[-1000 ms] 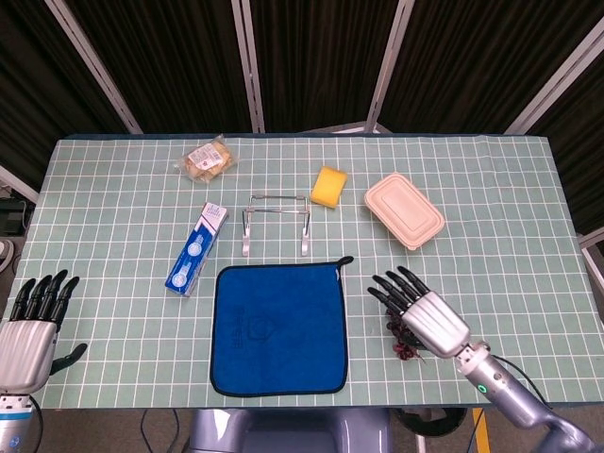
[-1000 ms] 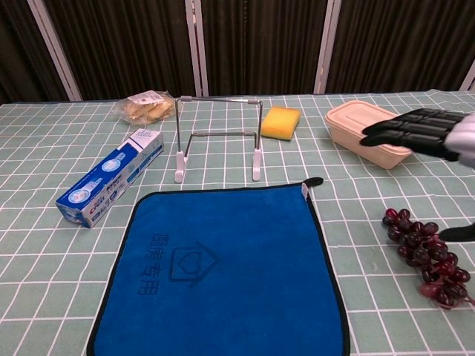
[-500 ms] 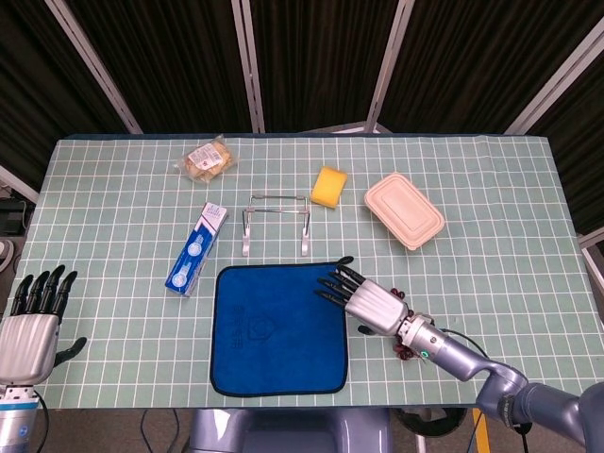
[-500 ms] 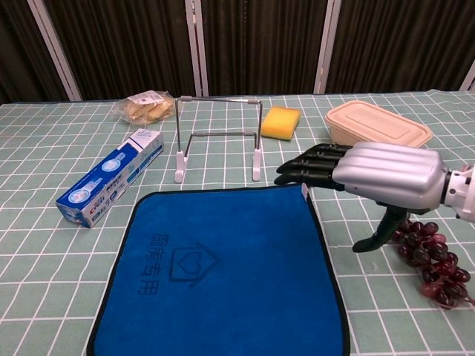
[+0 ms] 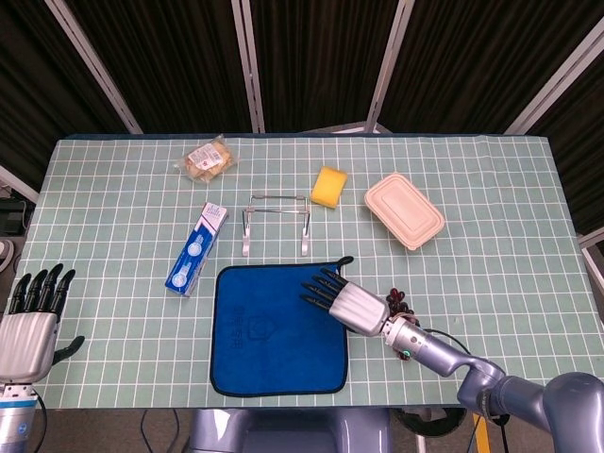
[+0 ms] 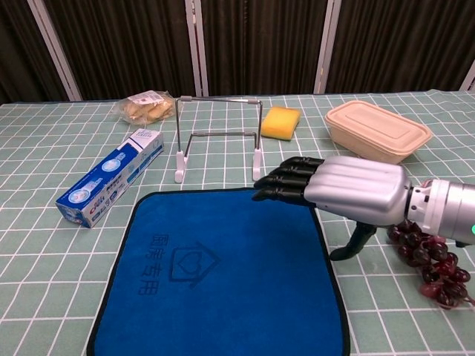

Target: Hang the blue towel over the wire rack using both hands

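The blue towel (image 5: 274, 326) (image 6: 208, 267) lies flat on the table near the front edge. Just behind it stands the wire rack (image 5: 275, 224) (image 6: 217, 137), upright and bare. My right hand (image 5: 342, 300) (image 6: 338, 189) hovers over the towel's far right corner, fingers stretched out and apart, thumb hanging down beside the towel's right edge; it holds nothing. My left hand (image 5: 30, 319) is open at the front left edge of the table, well away from the towel, and shows only in the head view.
A toothpaste box (image 5: 197, 249) (image 6: 111, 176) lies left of the rack. A yellow sponge (image 5: 328, 186) (image 6: 280, 122), a beige lidded container (image 5: 405, 210) (image 6: 377, 130) and a snack bag (image 5: 207, 159) (image 6: 145, 106) sit further back. A bunch of dark grapes (image 6: 427, 256) lies right of the towel.
My right hand has swept left from beside the grapes to above the towel's far right corner, now close to the towel's hanging loop. The left hand has barely shifted. The towel has not moved.
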You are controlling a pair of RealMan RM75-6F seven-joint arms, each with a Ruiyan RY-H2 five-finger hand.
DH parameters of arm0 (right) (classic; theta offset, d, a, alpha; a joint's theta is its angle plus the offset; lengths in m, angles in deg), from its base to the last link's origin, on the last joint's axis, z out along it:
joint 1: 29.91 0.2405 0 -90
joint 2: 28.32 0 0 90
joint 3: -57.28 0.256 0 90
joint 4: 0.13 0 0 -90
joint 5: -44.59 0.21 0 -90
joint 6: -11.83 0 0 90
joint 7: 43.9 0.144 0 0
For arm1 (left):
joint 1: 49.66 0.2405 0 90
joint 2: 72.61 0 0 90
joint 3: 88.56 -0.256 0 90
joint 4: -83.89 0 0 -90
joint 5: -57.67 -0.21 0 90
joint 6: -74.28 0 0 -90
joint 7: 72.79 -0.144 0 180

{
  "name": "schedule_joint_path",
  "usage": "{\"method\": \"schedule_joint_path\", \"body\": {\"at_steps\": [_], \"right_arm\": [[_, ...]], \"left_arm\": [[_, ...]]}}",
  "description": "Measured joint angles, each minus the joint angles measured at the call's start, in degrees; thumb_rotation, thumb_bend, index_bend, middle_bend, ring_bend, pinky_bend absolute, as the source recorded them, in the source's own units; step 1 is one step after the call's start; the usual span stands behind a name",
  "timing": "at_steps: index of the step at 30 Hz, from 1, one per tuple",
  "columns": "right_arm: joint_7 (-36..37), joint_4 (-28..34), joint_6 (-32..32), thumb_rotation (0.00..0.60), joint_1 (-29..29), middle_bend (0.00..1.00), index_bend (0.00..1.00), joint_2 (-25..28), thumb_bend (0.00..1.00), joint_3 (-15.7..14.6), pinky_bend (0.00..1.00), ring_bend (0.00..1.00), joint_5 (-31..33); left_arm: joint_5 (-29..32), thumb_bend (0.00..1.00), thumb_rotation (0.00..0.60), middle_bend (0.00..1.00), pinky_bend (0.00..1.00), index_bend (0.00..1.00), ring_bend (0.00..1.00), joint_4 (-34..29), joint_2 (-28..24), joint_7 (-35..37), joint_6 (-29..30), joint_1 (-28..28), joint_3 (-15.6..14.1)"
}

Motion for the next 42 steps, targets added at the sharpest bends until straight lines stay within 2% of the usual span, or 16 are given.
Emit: {"method": "schedule_joint_path", "body": {"at_steps": [6, 16, 34, 39, 42], "right_arm": [[-2.2, -3.3, 1.0, 0.600, 1.2, 0.00, 0.00, -0.9, 0.00, -1.5, 0.00, 0.00, -0.9], [-0.9, -3.3, 3.3, 0.600, 1.5, 0.00, 0.00, 0.2, 0.00, -3.6, 0.00, 0.00, -0.3], [0.4, -4.7, 4.2, 0.600, 2.9, 0.00, 0.00, -4.2, 0.00, -3.5, 0.00, 0.00, 1.7], [1.4, -4.7, 4.5, 0.600, 3.2, 0.00, 0.08, -4.3, 0.01, -3.9, 0.00, 0.00, 1.7], [2.6, -4.9, 4.7, 0.600, 3.3, 0.00, 0.17, -4.5, 0.12, -4.4, 0.00, 0.00, 1.7]], "left_arm": [[0.3, 0.05, 0.600, 0.00, 0.00, 0.00, 0.00, -0.1, -0.1, 0.2, -0.1, -0.2, 0.0], [1.1, 0.05, 0.600, 0.00, 0.00, 0.00, 0.00, 0.0, 0.0, 0.0, -0.7, -0.6, 0.1], [1.5, 0.05, 0.600, 0.00, 0.00, 0.00, 0.00, -0.2, 0.2, -0.1, -0.7, -0.8, -0.1], [1.6, 0.05, 0.600, 0.00, 0.00, 0.00, 0.00, -0.1, 0.1, 0.1, -0.8, -1.0, -0.1], [1.7, 0.05, 0.600, 0.00, 0.00, 0.00, 0.00, -0.1, 0.1, 0.2, -0.8, -1.1, 0.0]]}}
